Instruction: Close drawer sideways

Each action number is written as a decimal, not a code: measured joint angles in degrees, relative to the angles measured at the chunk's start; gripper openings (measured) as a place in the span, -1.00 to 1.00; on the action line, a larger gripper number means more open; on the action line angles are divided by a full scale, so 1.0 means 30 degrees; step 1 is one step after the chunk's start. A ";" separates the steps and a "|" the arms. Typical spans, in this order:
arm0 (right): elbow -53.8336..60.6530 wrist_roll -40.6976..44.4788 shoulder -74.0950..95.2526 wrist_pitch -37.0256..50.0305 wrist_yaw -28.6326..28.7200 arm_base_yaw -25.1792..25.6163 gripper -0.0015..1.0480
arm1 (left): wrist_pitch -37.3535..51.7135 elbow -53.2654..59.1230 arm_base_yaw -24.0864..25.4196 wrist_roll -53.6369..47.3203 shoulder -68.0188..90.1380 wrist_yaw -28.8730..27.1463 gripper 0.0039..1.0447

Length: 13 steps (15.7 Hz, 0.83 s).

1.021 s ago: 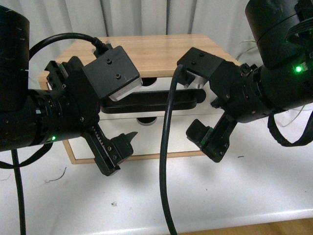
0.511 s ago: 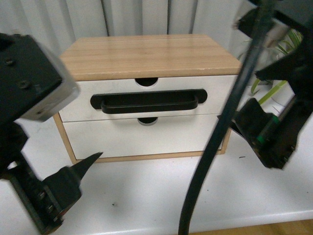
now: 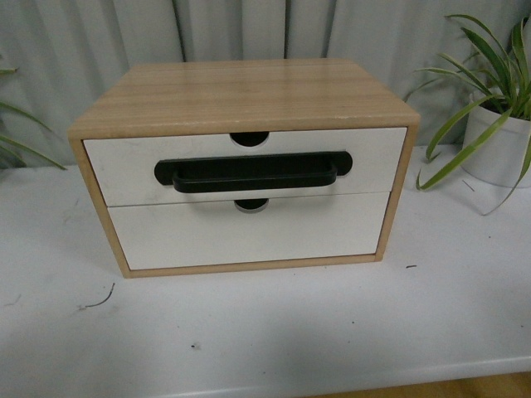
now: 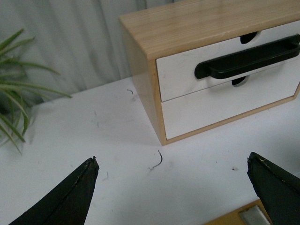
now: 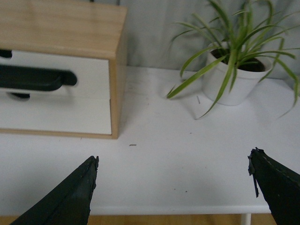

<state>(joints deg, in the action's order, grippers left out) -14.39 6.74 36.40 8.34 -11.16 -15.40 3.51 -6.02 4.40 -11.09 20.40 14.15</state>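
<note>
The drawer is the upper one of a small wooden cabinet: a white front, a long black bar handle and a semicircular notch in its top edge. Its front sits flush with the cabinet face. It also shows in the left wrist view and partly in the right wrist view. Neither arm shows in the front view. My left gripper is open and empty over the white table, in front and left of the cabinet. My right gripper is open and empty near the table's front edge, right of the cabinet.
A plain white handleless drawer front lies below the drawer. A potted plant in a white pot stands right of the cabinet, and also shows in the right wrist view. Plant leaves lie at the far left. The white table ends at its front edge.
Both arms have drawn back out of the front view, where they stood close before the cabinet a second ago. The cabinet and drawer have not moved.
</note>
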 joint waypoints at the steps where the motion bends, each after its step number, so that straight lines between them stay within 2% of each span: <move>1: 0.0838 -0.0721 -0.1588 0.0357 -0.0925 -0.0029 0.87 | -0.1486 0.0372 0.1224 0.0918 -0.1588 0.0663 0.88; 2: 0.1406 -0.1508 -0.2769 0.0153 -0.1654 -0.0117 0.87 | -0.2025 0.0699 0.1821 0.1552 -0.2259 0.0867 0.88; 5: 0.1486 -0.2244 -0.2798 0.0175 -0.1698 -0.0117 0.87 | -0.1960 0.0714 0.1814 0.2069 -0.2259 0.0984 0.88; 6: 0.2178 -0.2244 -0.2849 0.2601 -0.1377 0.0073 0.74 | -0.0058 0.1392 0.0619 0.2535 -0.2943 -0.1217 0.74; 7: 0.2943 -0.2244 -0.3614 0.3716 -0.0765 0.0605 0.49 | -0.1829 0.1749 -0.1348 0.3075 -0.5676 -0.3257 0.50; 8: 0.3191 -0.2244 -0.4204 0.3446 -0.0240 0.1319 0.25 | -0.0707 0.1668 -0.1647 0.3242 -0.6615 -0.4277 0.25; 11: 0.3796 -0.2244 -0.5748 0.2419 0.1122 0.2637 -0.49 | -0.1129 0.1792 -0.1486 0.3570 -0.6623 -0.4728 -0.48; 12: 0.3883 -0.2251 -0.6302 0.2011 0.2171 0.3373 -0.73 | -0.1297 0.1792 -0.1486 0.3577 -0.6623 -0.4743 -0.72; 13: 0.3985 -0.2222 -0.6863 0.1734 0.3446 0.4954 -0.97 | -0.1239 0.1792 -0.1486 0.3577 -0.6623 -0.4714 -0.96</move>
<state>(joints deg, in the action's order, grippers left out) -2.44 0.08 15.81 13.54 -0.82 -0.54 -0.21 -0.64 -0.05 -0.36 0.54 0.01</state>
